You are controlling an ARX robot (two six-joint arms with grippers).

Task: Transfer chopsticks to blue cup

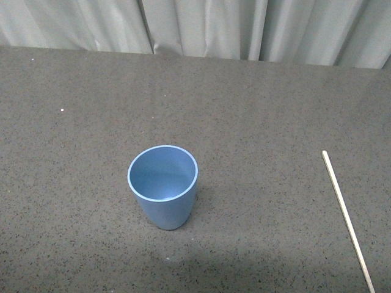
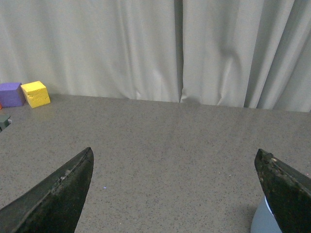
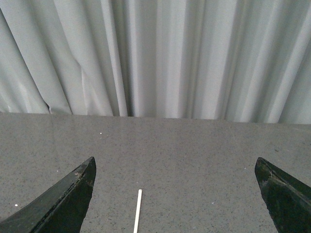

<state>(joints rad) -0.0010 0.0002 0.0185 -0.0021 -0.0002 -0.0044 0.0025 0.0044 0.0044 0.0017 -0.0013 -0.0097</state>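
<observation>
The blue cup (image 1: 163, 185) stands upright and empty on the dark speckled table in the front view. The chopstick (image 1: 347, 218), a thin pale stick, lies flat on the table to the cup's right and runs toward the front edge. Neither arm shows in the front view. My left gripper (image 2: 174, 194) is open and empty, with a bit of the cup (image 2: 265, 222) beside one finger. My right gripper (image 3: 175, 196) is open and empty, and the chopstick's far end (image 3: 138, 210) lies between its fingers on the table.
Grey curtains (image 1: 201, 27) hang behind the table's far edge. A yellow block (image 2: 35, 93) and a purple block (image 2: 11, 94) sit near the far edge in the left wrist view.
</observation>
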